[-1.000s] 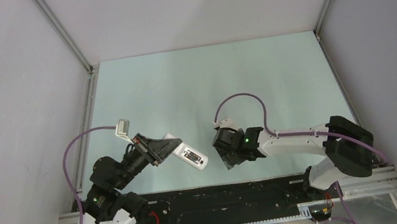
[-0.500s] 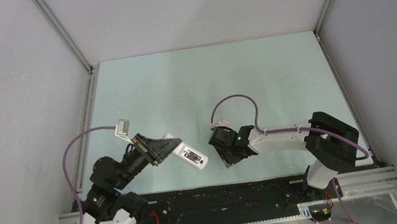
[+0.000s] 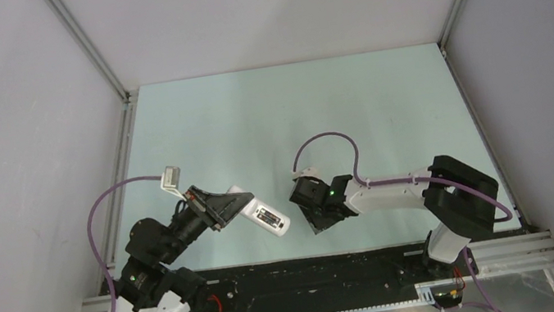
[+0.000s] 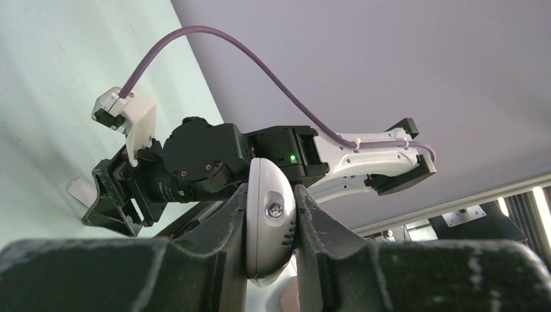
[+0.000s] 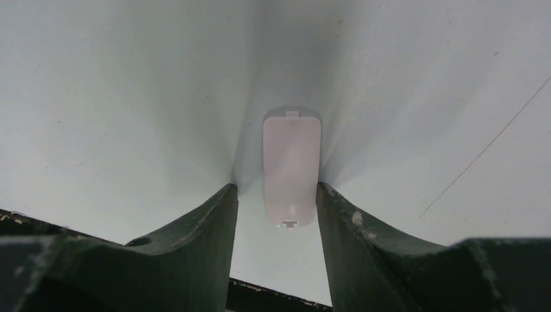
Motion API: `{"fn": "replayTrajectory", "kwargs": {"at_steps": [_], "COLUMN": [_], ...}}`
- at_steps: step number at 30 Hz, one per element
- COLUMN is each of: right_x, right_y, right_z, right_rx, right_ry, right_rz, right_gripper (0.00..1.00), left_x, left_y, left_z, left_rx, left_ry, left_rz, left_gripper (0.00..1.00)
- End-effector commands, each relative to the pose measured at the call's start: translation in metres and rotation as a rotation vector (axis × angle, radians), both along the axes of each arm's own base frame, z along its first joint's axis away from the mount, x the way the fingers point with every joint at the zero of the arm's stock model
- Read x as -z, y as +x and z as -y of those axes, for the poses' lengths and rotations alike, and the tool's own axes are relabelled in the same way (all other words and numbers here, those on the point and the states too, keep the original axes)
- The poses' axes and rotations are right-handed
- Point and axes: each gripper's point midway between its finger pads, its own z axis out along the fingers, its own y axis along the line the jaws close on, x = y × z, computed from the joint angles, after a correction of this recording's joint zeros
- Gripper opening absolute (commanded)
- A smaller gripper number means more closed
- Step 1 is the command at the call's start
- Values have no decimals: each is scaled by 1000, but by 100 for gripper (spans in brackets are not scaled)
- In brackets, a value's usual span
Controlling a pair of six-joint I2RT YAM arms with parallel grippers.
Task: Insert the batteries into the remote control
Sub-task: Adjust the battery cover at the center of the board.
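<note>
Top external view has the left gripper [image 3: 236, 204] clenched on one end of the remote control [image 3: 267, 218], near the front edge of the pale green bench [image 3: 292, 112]. The remote's free end points toward the right arm and its open battery compartment is turned up to the camera. That free end is held clear of the bench. The right gripper [image 3: 318, 218] sits lower down beside it, tilted down toward the bench surface, with a purple cable [image 3: 327, 139] looping over its wrist.

Left wrist view looks along the remote [image 4: 269, 218] end-on: a rounded white body with a small round metal spot, pinched between the two dark fingers [image 4: 227, 224] of the left gripper [image 4: 271, 195], which press on both of its sides. Beyond it is the right arm, a green light lit on its wrist, and a small white piece [image 4: 80, 192] lies on the bench under its gripper [image 4: 110, 208] (most likely the same cover the other wrist camera shows).

Right wrist view shows the right gripper [image 5: 277, 188] released, its fingers [image 5: 208, 221] spread to either side of a plain white flat cover [image 5: 292, 168] lying flat on the bench. One finger touches or nearly touches the cover's edge, while the other stands a little apart from it. Small tabs show at both ends of the cover.
</note>
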Motion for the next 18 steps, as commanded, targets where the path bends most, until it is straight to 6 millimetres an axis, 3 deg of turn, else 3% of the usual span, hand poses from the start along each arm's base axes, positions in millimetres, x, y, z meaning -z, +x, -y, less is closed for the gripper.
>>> {"fn": "replayTrajectory", "kwargs": {"at_steps": [1, 18], "right_x": [6, 11], "right_y": [-12, -12], "right_z": [19, 25], "right_rx": [29, 46], "right_ry": [-59, -59], "right_rz": [-33, -41], "right_gripper": [53, 43], "left_x": [-22, -23], "left_y": [-3, -2], "left_z": [-3, -2], "left_rx": [-4, 0], "left_ry": [-39, -34], "left_rz": [45, 40], "left_gripper": [1, 1]}}
